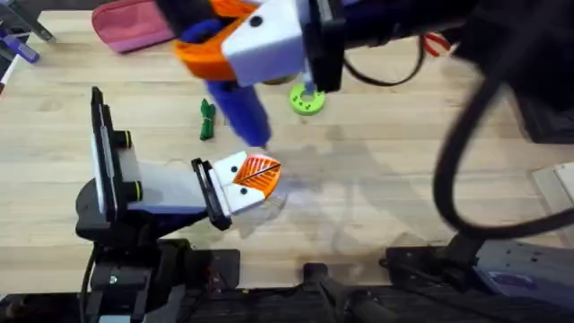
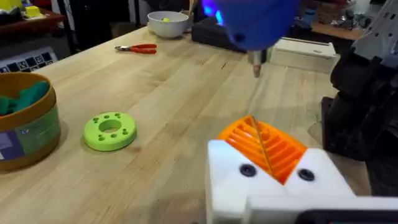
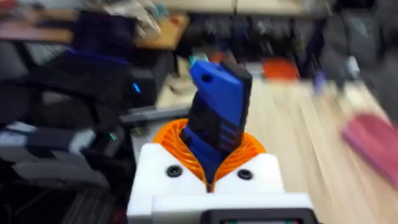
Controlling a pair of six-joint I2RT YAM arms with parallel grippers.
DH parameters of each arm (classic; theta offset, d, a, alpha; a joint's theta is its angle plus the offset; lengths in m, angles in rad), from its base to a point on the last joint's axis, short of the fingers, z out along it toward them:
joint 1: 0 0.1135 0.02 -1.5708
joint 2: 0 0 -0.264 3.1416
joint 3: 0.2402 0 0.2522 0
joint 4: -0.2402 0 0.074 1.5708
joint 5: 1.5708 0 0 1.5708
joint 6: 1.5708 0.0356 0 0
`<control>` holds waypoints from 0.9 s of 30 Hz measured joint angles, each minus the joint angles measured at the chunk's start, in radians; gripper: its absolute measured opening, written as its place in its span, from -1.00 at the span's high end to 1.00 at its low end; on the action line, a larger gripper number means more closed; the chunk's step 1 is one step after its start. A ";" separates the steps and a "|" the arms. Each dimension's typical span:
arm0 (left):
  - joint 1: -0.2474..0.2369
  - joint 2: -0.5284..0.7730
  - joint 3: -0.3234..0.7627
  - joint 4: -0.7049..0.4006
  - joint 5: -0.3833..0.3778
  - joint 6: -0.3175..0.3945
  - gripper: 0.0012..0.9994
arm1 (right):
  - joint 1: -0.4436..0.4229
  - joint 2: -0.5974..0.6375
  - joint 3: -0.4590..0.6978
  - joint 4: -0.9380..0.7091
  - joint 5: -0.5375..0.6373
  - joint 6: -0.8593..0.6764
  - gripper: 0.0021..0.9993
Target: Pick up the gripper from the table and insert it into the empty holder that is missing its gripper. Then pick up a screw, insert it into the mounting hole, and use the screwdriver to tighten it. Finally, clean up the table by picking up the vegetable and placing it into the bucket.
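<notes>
My right gripper [image 1: 256,40] hangs high under the overhead camera, shut on the blue screwdriver [image 1: 238,106]. In the right wrist view the screwdriver [image 3: 216,115] stands between the orange pads of that gripper [image 3: 211,165]. Its bit [image 2: 256,65] points down just above my left gripper [image 2: 264,149], whose orange ribbed pads lie together in white holders [image 2: 227,180]. On the table the left gripper [image 1: 256,175] rests low near the middle. The dark-green vegetable [image 1: 207,118] lies behind it. The brown bucket [image 2: 28,134] stands beside it with green things inside. I cannot make out a loose screw.
A round green disc [image 1: 307,100] lies right of the screwdriver and shows again [image 2: 110,130] next to the bucket. Red pliers [image 2: 137,48] and a white bowl [image 2: 168,23] sit at the far side. A pink case [image 1: 134,25] is at the back left.
</notes>
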 joint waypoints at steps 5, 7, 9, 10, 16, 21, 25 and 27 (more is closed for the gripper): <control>0.000 0.000 0.000 0.000 0.000 0.000 0.96 | -0.051 0.000 0.161 -0.390 0.192 -0.144 0.99; 0.000 0.000 0.000 0.000 0.000 0.000 0.96 | -0.084 0.000 0.217 -0.473 0.260 -0.188 0.99; 0.000 0.000 0.000 0.000 0.000 0.000 0.96 | -0.131 0.000 0.265 -0.541 0.328 -0.223 0.99; 0.000 0.000 0.000 0.000 0.000 0.000 0.96 | -0.156 -0.001 0.280 -0.568 0.360 -0.239 0.99; 0.000 0.000 0.000 0.000 0.000 0.000 0.96 | -0.312 -0.004 0.295 -0.711 0.561 -0.327 0.99; 0.000 0.000 0.000 0.000 0.000 0.000 0.96 | -0.427 0.012 0.295 -0.810 0.672 -0.428 0.99; 0.000 0.000 0.000 0.000 0.000 0.000 0.96 | -0.498 0.078 0.296 -0.892 0.726 -0.558 0.99; 0.000 0.000 0.000 0.000 0.000 0.000 0.96 | -0.519 0.121 0.296 -0.924 0.756 -0.621 0.99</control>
